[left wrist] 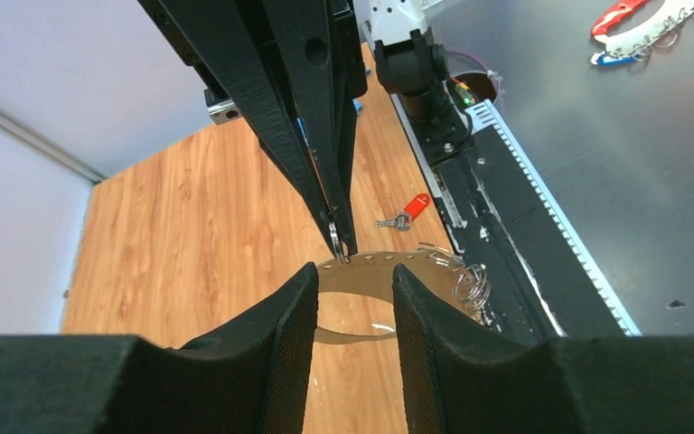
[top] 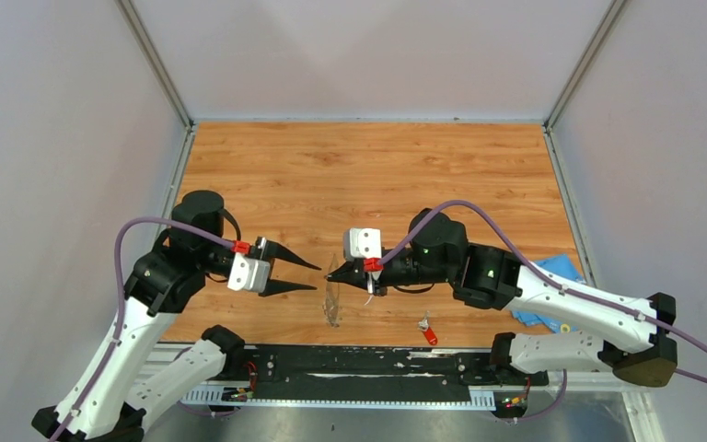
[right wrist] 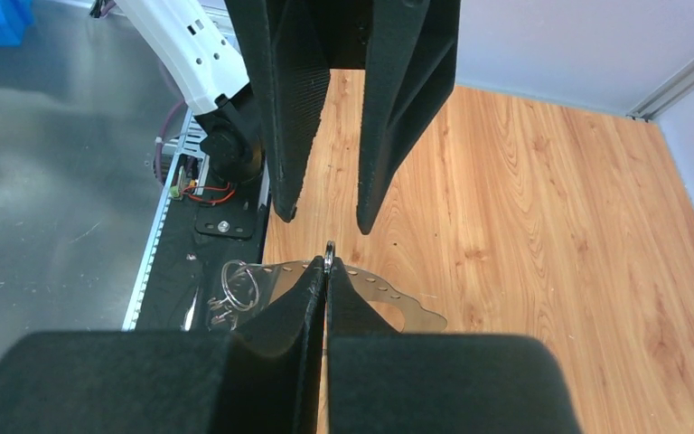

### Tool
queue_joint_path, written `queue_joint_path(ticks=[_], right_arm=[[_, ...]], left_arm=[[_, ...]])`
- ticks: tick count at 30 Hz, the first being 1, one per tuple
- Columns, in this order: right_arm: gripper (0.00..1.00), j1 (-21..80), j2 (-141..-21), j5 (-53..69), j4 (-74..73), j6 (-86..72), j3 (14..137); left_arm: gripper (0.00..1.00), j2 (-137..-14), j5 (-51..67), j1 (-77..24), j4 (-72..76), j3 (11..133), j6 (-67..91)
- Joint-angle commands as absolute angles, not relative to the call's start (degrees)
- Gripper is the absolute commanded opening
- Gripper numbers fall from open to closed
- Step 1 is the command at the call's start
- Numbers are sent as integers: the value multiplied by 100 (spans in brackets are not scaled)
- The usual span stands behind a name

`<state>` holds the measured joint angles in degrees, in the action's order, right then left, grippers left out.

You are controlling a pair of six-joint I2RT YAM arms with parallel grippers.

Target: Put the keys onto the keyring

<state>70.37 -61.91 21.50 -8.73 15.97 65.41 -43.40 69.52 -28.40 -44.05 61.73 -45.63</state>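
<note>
The keyring [top: 333,304] is held on edge in the air above the wooden table, a thin grey ring with holes along its rim [left wrist: 366,278] [right wrist: 389,294]. My right gripper [top: 333,274] [right wrist: 327,262] is shut on its top edge, where a small wire loop shows between the tips. My left gripper [top: 316,278] [left wrist: 354,268] is open just left of the keyring, with nothing between its fingers. A key with a red head [top: 428,331] [left wrist: 413,208] lies flat near the table's front edge, to the right of the keyring and apart from both grippers.
Small wire rings [right wrist: 235,285] hang at the keyring's near side. A blue cloth [top: 552,272] lies at the right edge under the right arm. The black rail [top: 359,368] with the arm bases runs along the front edge.
</note>
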Motion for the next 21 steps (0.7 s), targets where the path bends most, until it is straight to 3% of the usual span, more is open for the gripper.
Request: queue_joint_path(ticks=[1,14,17,21], right_arm=[[0,7091,-6298,2122,-1019,1622,6874],[0,7092,-6548,2061,-1171,1593,7125],[0,7092,-6617,2048,-1174,1576,7177],[0,7093,-6712,2020,-1182,1518,7211]], left_arm=[[36,-4290,7064,-2917,-4460,6206,-4389],[28,-4487,6783,-2981,-4463,6084,-4320],[19,-4491,6576,-3038,-4463,5971,-4347],[0,-4511,6344,-3059,-4462,5882,-4333]])
